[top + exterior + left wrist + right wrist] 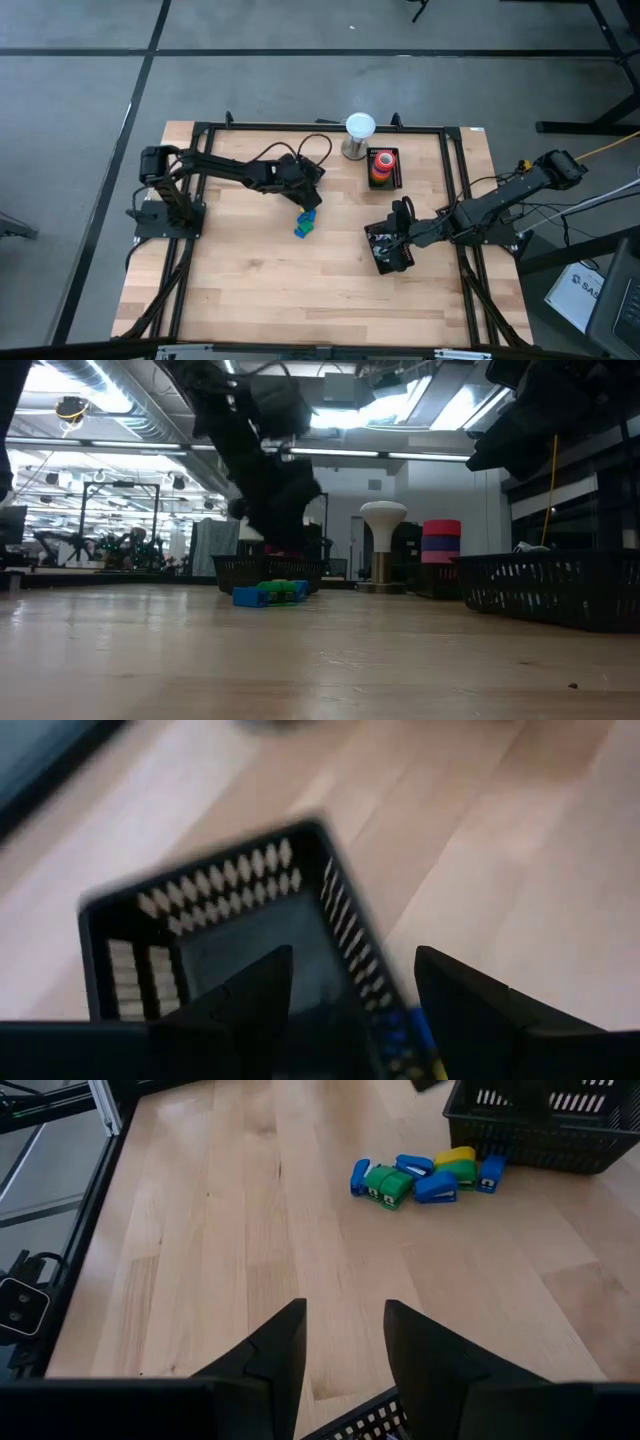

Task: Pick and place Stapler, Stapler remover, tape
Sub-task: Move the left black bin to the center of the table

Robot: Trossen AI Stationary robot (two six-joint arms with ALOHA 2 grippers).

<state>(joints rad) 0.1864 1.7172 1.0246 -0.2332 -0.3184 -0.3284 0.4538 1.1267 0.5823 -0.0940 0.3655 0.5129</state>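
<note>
Lying loose on the counter (250, 260) ahead of the right gripper (345, 1340), whose jaws stand apart and empty: small staplers (420, 1177), judged light, rigid, slippery plastic, best pinched across the body.

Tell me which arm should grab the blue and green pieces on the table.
Left. The left gripper, open, hangs by the black basket next to the blue and green pile; the right gripper is clearly farther from it.
</note>
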